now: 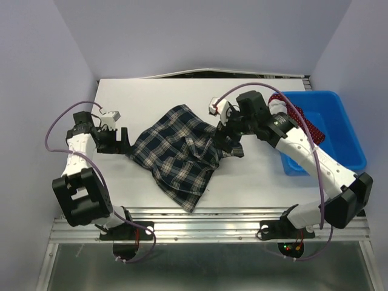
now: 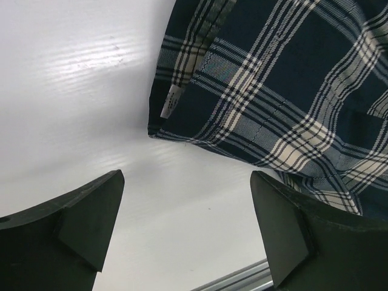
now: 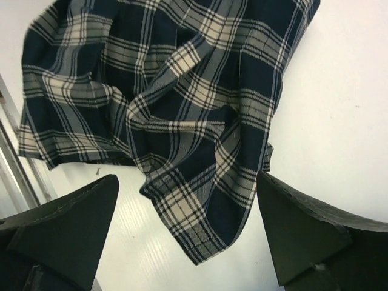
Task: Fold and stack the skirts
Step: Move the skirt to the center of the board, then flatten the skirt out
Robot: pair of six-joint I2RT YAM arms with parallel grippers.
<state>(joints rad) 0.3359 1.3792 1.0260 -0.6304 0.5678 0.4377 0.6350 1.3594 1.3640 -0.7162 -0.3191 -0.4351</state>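
We are hovering our left hand (image 1: 114, 140) just beside the left corner of the plaid skirt (image 1: 179, 154). Its fingers are standing wide apart with nothing between them. In the left wrist view the hemmed corner, with a small label, is lying just ahead of the gap on the white surface (image 1: 151, 97).

The skirt is lying spread but rumpled across the middle of the surface, roughly as a diamond, and loose cloth is bunching along its right side. We are holding our right hand (image 1: 227, 142) over that right edge, fingers likewise apart and gripping nothing, the cloth lying below them.

Further right, the red polka-dot skirt (image 1: 300, 118) is draping over the rim of the blue bin (image 1: 315, 93), partly hidden by our right arm.

We are judging this to be the start of folding the plaid skirt, which is laid out but not yet folded. The next move is calling for each hand to come down and pinch the cloth edge on its side. One side is then going over the other evenly, and the bunched right side is probably needing smoothing first.
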